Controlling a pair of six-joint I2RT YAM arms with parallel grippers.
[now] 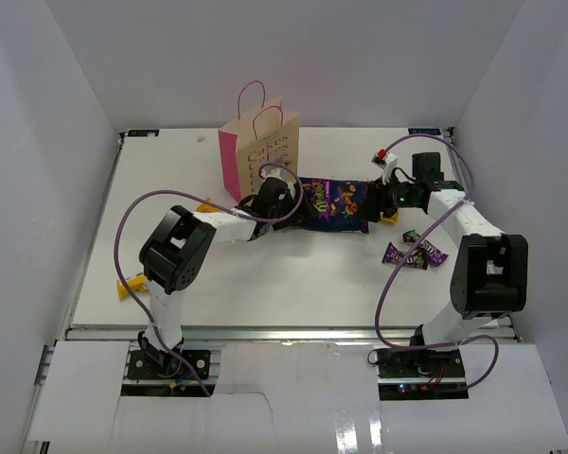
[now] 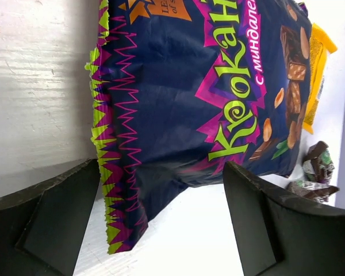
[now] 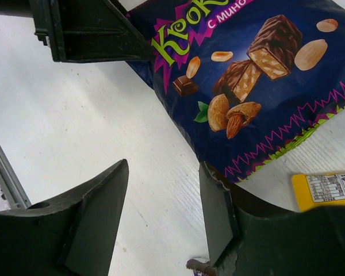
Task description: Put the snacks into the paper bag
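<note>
The paper bag stands upright at the back; its inside cannot be seen. The chip bag lies flat near it. The left gripper is spread wide, with the chip bag's crimped end between its fingers. The right gripper is also spread, with the bag's other corner just at one finger.

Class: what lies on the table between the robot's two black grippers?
A large glossy purple snack bag lies flat between the left gripper and the right gripper, one at each end, shown in the top external view.
</note>
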